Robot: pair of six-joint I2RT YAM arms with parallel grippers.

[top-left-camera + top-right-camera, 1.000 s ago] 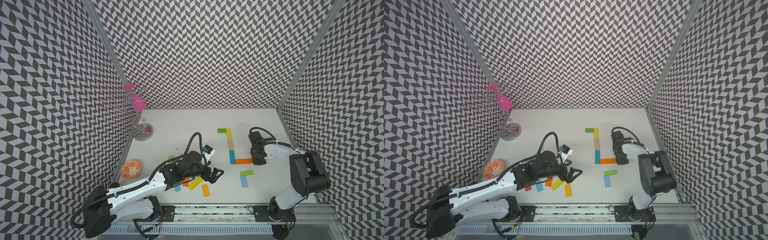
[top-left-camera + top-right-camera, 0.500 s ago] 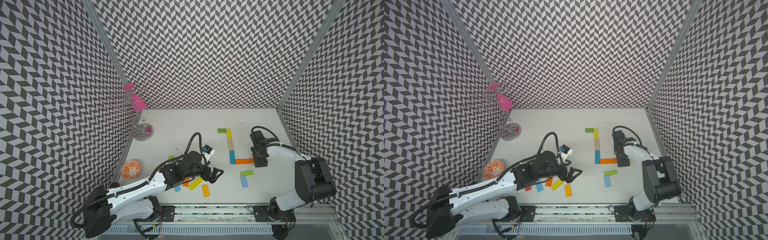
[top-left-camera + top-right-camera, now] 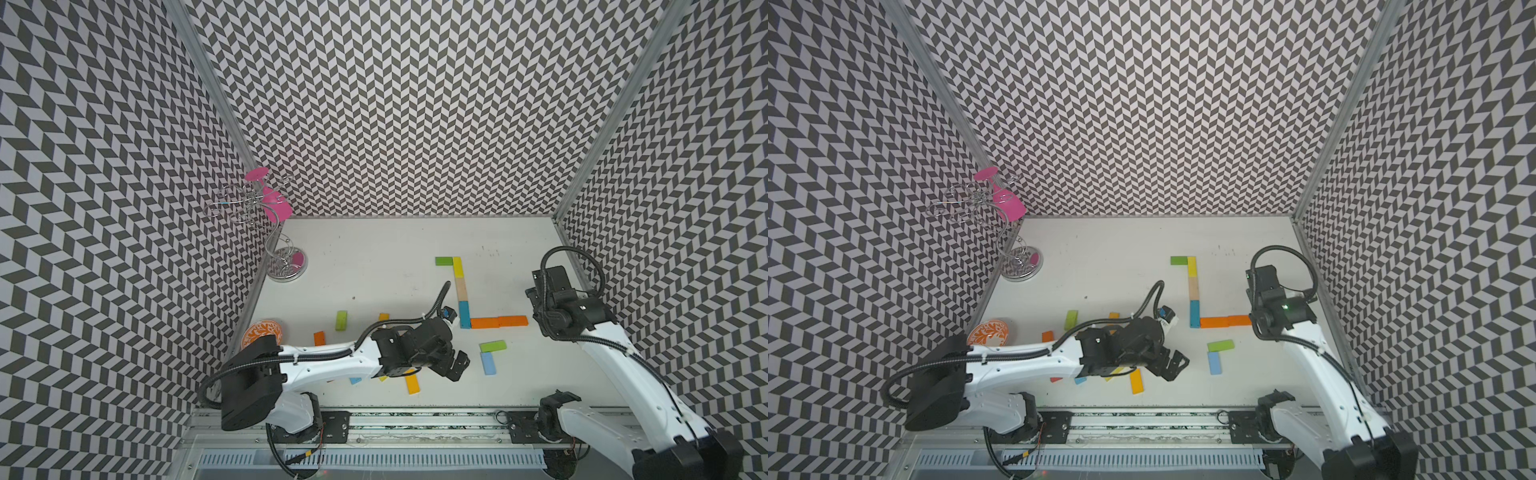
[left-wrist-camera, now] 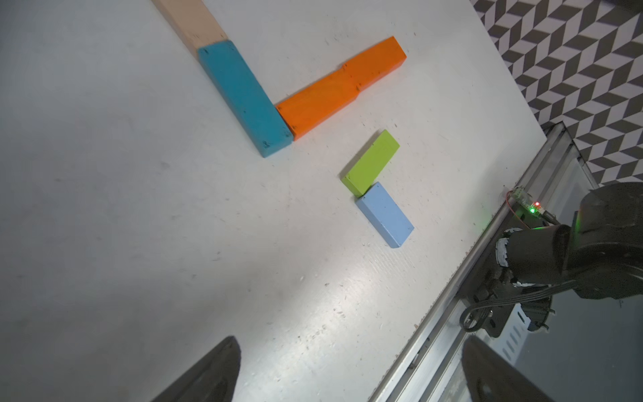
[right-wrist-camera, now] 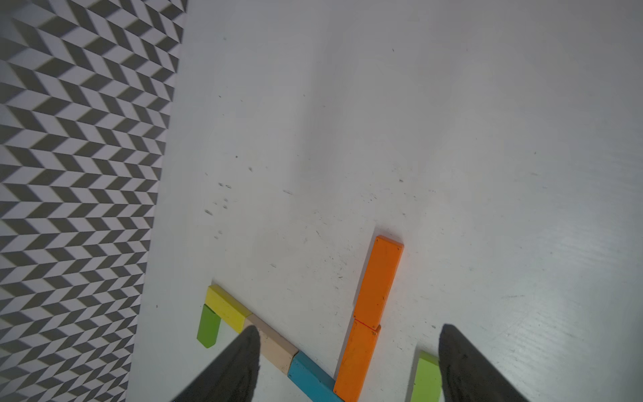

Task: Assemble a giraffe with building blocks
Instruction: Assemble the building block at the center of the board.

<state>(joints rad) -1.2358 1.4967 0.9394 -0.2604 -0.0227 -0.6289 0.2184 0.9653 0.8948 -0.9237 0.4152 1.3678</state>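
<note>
The building blocks lie flat on the white table (image 3: 374, 257). A yellow (image 3: 457, 268), a tan (image 3: 461, 288) and a teal block (image 3: 464, 314) form one line, a green one sticks out to the left at its far end, and two orange blocks (image 3: 498, 322) run off its near end toward the right. My right gripper (image 5: 351, 329) hangs open above the orange pair (image 5: 377, 282), empty; in a top view it (image 3: 536, 309) is just right of that pair. My left gripper (image 3: 455, 365) is open and empty over bare table (image 4: 243, 243). A loose green (image 4: 372, 162) and a light blue block (image 4: 384, 214) touch at a corner.
Several loose blocks lie around and partly under the left arm, among them an amber one (image 3: 412, 383), a green one (image 3: 341, 320) and an orange one (image 3: 318, 338). An orange-patterned bowl (image 3: 262, 332) and a wire stand (image 3: 286, 266) are at the left wall. A metal rail (image 3: 415, 419) edges the front.
My right gripper has opened, left the second orange block lying end to end with the first, and lifted back to the right. The left arm has moved to the right.
</note>
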